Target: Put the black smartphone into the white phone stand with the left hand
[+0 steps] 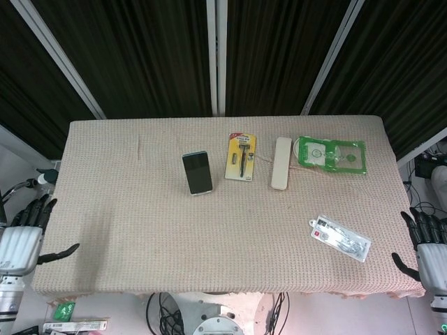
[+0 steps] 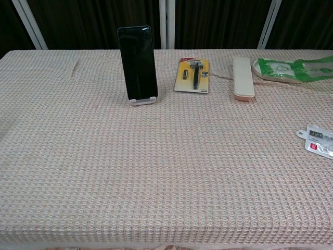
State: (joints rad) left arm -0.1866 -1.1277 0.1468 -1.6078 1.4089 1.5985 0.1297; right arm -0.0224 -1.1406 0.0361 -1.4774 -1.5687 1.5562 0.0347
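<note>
Presently the black smartphone [image 2: 138,61] is seen propped upright, leaning slightly back, in the white phone stand [image 2: 142,100], whose lip shows at the phone's lower edge. Both are placed on the desk [image 2: 156,172], which is covered by a beige woven cloth, toward its far side and left of centre.

Just to the right of the phone a razor in a yellow blister pack [image 2: 193,76] is laid flat, and beyond it a long white bar-shaped object [image 2: 243,77]. A green-and-white plastic packet [image 2: 289,69] is found at the far right corner, and a small clear packet with a red label [image 2: 317,141] near the right edge.

The left robot hand [image 1: 21,241] is held off the desk beside its left front corner, fingers spread apart and nothing gripped. The right robot hand [image 1: 427,248] is held off the right front corner, fingers likewise apart and empty. Neither is shown in the chest view.
</note>
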